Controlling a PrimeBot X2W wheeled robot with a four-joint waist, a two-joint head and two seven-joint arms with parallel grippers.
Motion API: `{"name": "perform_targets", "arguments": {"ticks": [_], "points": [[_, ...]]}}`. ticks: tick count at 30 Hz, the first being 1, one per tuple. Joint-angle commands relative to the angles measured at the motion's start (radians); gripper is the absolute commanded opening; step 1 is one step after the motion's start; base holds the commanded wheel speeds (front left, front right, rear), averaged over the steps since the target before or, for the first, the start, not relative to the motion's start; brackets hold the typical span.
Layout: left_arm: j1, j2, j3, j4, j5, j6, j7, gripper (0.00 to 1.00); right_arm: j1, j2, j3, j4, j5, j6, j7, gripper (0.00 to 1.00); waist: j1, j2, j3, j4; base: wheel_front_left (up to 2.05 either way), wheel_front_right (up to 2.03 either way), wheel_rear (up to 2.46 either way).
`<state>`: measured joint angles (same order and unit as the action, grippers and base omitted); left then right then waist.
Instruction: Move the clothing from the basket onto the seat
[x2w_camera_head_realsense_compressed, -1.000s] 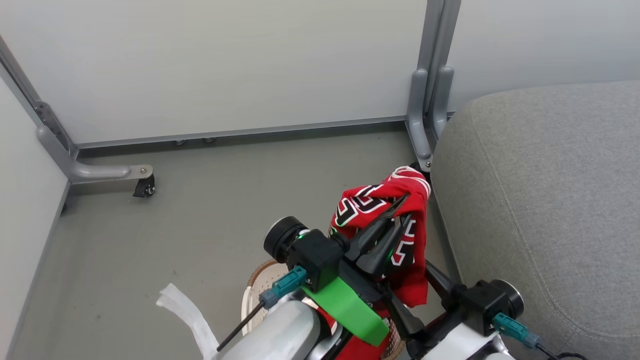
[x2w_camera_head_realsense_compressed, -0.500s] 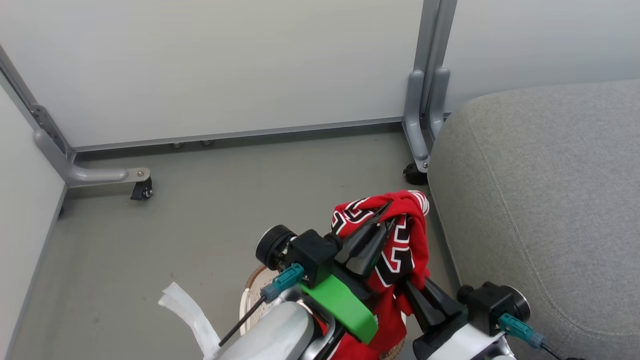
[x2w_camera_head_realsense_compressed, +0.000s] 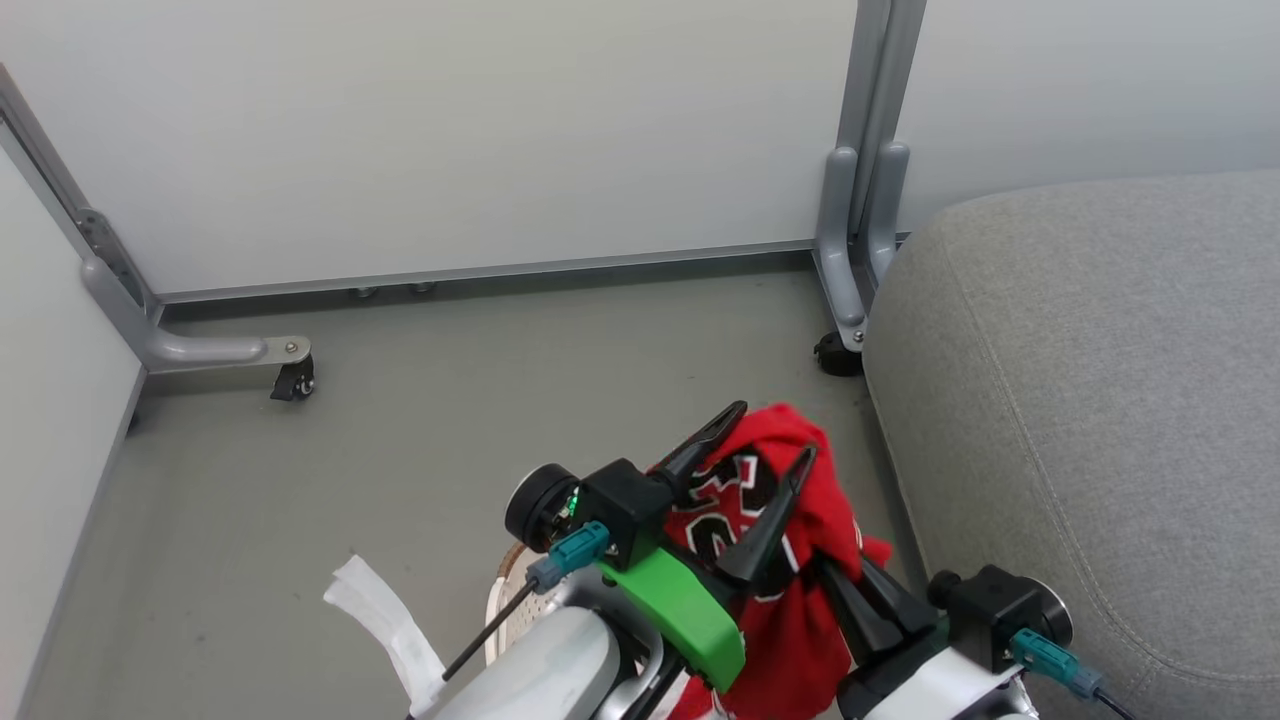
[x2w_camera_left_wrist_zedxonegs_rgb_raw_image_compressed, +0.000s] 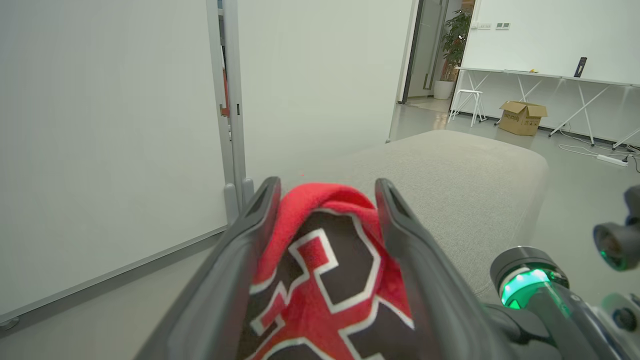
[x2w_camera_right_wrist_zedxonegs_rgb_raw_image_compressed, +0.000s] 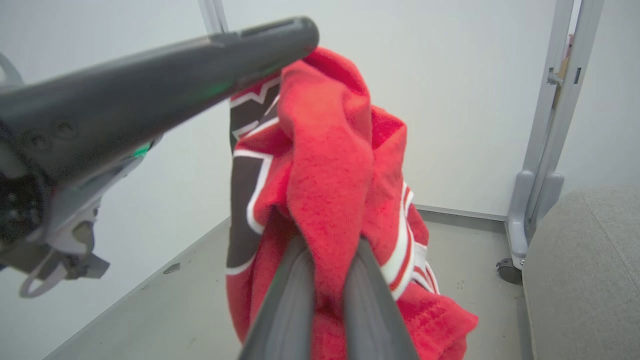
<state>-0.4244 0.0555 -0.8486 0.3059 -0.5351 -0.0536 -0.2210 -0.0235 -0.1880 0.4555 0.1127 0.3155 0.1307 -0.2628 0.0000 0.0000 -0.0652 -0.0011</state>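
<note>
While the right tool (x2w_camera_right_wrist_zedxonegs_rgb_raw_image_compressed: 330, 245) pinches the jersey (x2w_camera_head_realsense_compressed: 790, 630) and the left tool (x2w_camera_head_realsense_compressed: 774, 430) stands wide around its upper fold, the garment hangs above the basket (x2w_camera_head_realsense_compressed: 500, 600), beside the seat (x2w_camera_head_realsense_compressed: 1100, 400). If you swing low, the hanging cloth may catch the seat edge and pull free.

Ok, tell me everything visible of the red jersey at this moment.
The jersey is red, fleecy-looking fabric with white trim and a black, white-edged number print. It hangs bunched and folded above the floor, to the left of the seat and apart from it. The right gripper is shut on a fold of it. The left gripper is open, its fingers on either side of the upper bunch. The jersey's lower end runs out of the head view.
</note>
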Motion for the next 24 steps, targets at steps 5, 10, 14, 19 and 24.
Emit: {"name": "perform_targets", "arguments": {"ticks": [5, 10, 14, 19, 24], "points": [[-0.003, 0.015, -0.001, -0.003, -0.004, 0.011, 0.005, 1.0, 0.01, 0.003, -0.007, -0.005, -0.003, 0.0, -0.003, 0.0, 0.0, 0.0, 0.003, 0.002, 0.0, 0.0, 0.0], [-0.007, 0.017, 0.002, -0.01, -0.007, 0.013, 0.002, 1.0, 0.007, 0.003, -0.008, -0.001, -0.006, 0.0, -0.003, 0.0, 0.0, 0.0, 0.007, -0.001, 0.0, 0.0, 0.0], [-0.011, 0.019, 0.003, -0.015, -0.009, 0.019, 0.002, 1.0, 0.005, 0.001, -0.009, 0.001, -0.007, 0.0, -0.003, 0.0, 0.0, 0.0, 0.011, -0.007, 0.0, 0.0, 0.0], [-0.014, 0.024, 0.0, -0.016, -0.011, 0.022, 0.003, 1.0, 0.001, 0.0, -0.011, 0.002, -0.008, 0.0, -0.003, 0.0, 0.0, 0.0, 0.016, -0.012, 0.0, 0.0, 0.0], [-0.013, 0.029, -0.004, -0.012, -0.008, 0.028, 0.003, 1.0, -0.003, -0.002, -0.022, -0.001, -0.008, 0.0, -0.003, 0.0, 0.0, 0.0, 0.025, -0.025, 0.0, 0.0, 0.0]]}}
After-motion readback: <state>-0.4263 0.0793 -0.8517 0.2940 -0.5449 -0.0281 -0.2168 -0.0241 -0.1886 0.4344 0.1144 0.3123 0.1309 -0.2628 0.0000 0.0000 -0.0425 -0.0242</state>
